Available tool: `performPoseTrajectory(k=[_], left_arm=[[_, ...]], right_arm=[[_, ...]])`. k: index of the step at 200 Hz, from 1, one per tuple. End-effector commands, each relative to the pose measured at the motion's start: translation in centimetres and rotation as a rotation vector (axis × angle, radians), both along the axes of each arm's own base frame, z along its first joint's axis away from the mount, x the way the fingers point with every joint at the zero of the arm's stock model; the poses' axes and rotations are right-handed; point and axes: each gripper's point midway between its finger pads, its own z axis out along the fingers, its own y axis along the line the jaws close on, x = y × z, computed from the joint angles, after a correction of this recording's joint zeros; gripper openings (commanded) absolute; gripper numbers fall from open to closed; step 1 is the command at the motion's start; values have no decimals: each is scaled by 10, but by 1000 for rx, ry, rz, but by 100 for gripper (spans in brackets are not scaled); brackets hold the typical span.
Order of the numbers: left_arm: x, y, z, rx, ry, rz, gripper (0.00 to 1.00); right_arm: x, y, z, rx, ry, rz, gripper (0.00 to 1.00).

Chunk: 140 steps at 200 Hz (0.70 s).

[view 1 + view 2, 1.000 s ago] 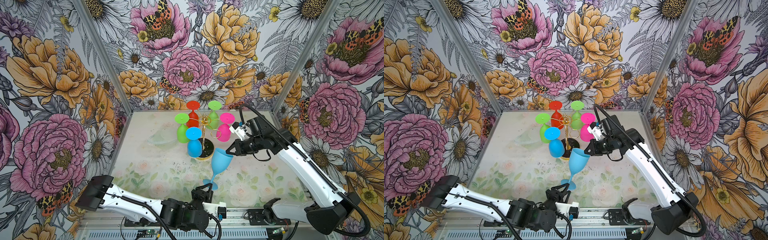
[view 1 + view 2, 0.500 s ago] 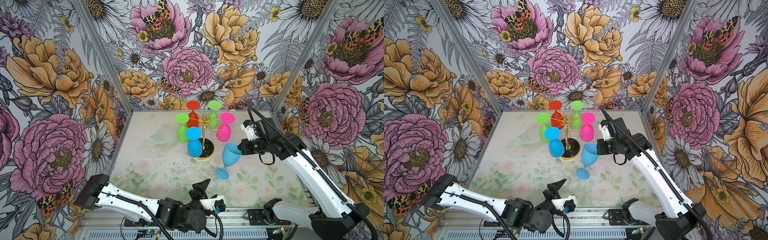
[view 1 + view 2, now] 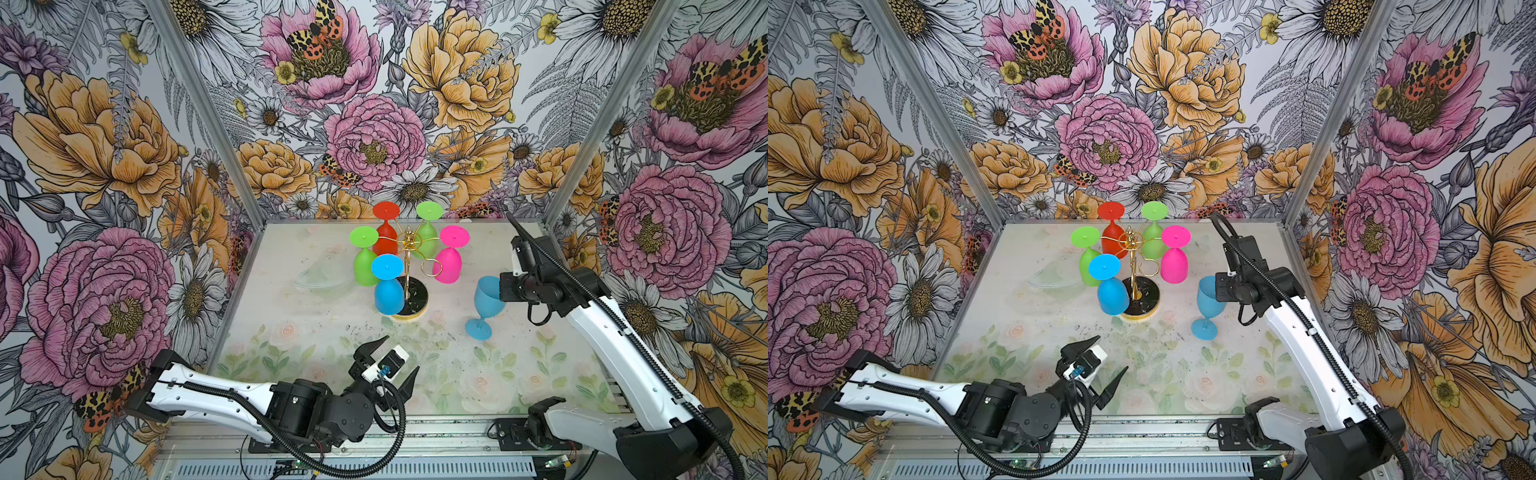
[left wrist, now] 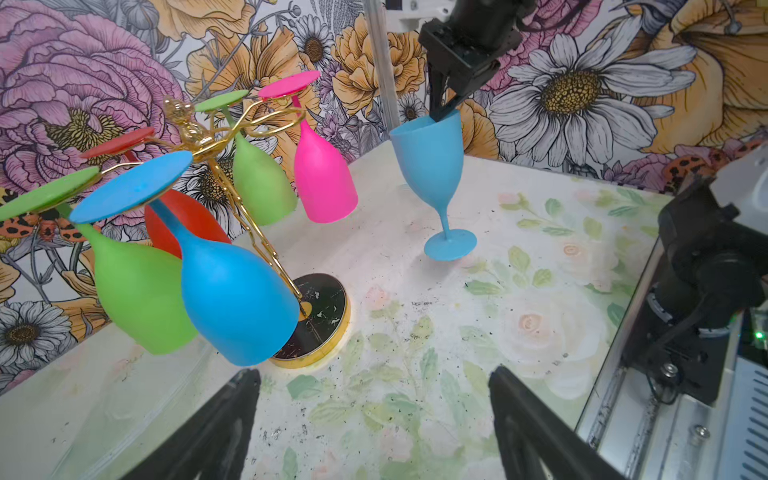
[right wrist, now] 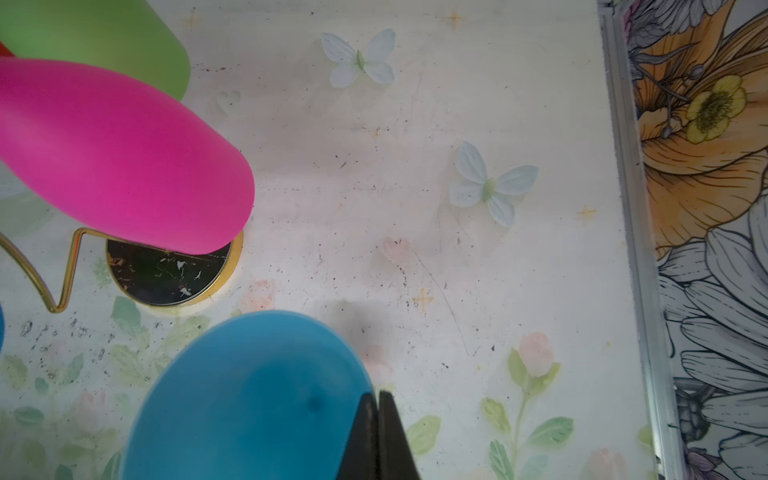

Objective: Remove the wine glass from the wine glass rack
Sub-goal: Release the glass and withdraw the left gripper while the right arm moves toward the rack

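Observation:
The gold wire wine glass rack (image 3: 409, 266) (image 3: 1133, 266) (image 4: 249, 216) stands mid-table on its black, gold-rimmed base (image 3: 417, 300). Several coloured glasses hang upside down from it. One light blue wine glass (image 3: 486, 297) (image 3: 1209, 297) (image 4: 432, 166) (image 5: 249, 395) is off the rack, to its right. It is upright and slightly tilted, with its foot above the table surface. My right gripper (image 3: 500, 286) (image 3: 1216, 286) (image 4: 442, 112) (image 5: 378, 399) is shut on the rim of this glass. Near the front edge my left gripper (image 3: 400, 355) (image 3: 1111, 354) (image 4: 372, 374) is wide open and holds nothing.
On the rack hang a red glass (image 3: 385, 241), two green ones (image 3: 365, 266) (image 3: 428, 237), a pink one (image 3: 449, 262) and a blue one (image 3: 388, 291). A clear glass dish (image 3: 324, 274) lies left of the rack. Flowered walls close off three sides of the table.
My right gripper has carried the light blue glass to the right and down, away from the rack. My left gripper has opened off the glass's foot and moved up.

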Motion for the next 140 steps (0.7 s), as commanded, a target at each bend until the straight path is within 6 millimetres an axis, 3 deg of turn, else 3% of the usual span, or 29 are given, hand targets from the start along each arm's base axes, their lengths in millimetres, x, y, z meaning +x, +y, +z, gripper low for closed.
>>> performPoseTrajectory(k=[1,63,140], left_arm=[[6,13,-11,-46,85,16,89],[35,35,-25,-57,214,100,92],[51,36,-21,-59,243,134,93]], right_arm=[[30,-16,10,-21,-103,-63,0],[96,-50,7,11,-166,-160,0],[181,-39,12,31,-213,-111,0]])
